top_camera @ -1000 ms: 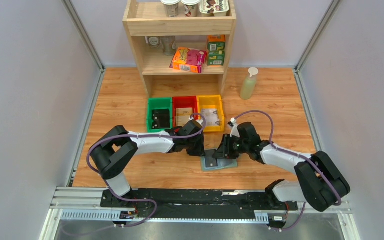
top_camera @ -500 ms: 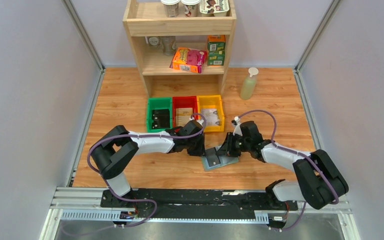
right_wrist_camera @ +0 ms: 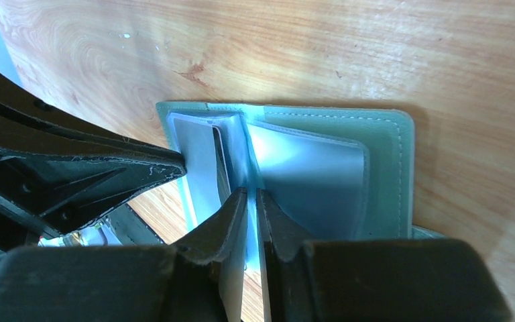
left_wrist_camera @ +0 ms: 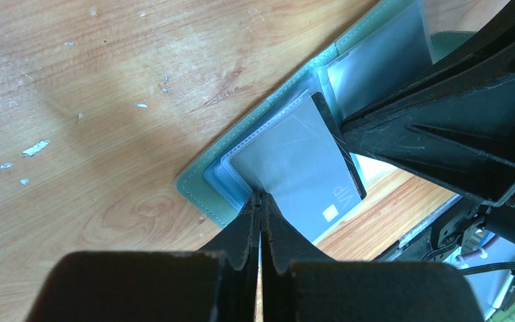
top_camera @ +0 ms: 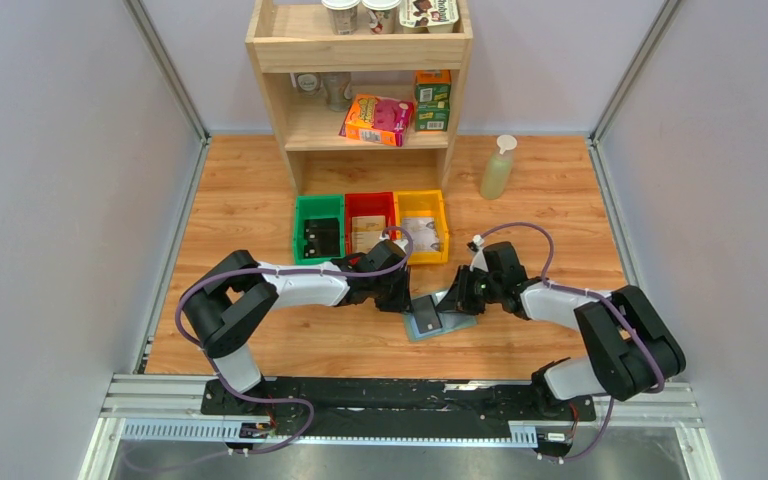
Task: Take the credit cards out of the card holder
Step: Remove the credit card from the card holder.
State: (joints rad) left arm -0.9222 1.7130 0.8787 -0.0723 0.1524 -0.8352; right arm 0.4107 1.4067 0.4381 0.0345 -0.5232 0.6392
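With the card holder (top_camera: 452,327) lying open on the table (top_camera: 260,200) between the arms, it is best pinned by the left tool (left_wrist_camera: 260,201), shut empty on its sleeve edge; the tilted grey credit card (left_wrist_camera: 295,161), its edge close beside the almost closed right tool (right_wrist_camera: 251,194), should be drawn straight along its slot, not twisted.

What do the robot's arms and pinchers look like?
The left arm and right arm both have white middle shells and chunky black joints. A thin purple cable runs along each one. The left gripper and right gripper each have two black, wedge-shaped fingers, scuffed with pale scratches.
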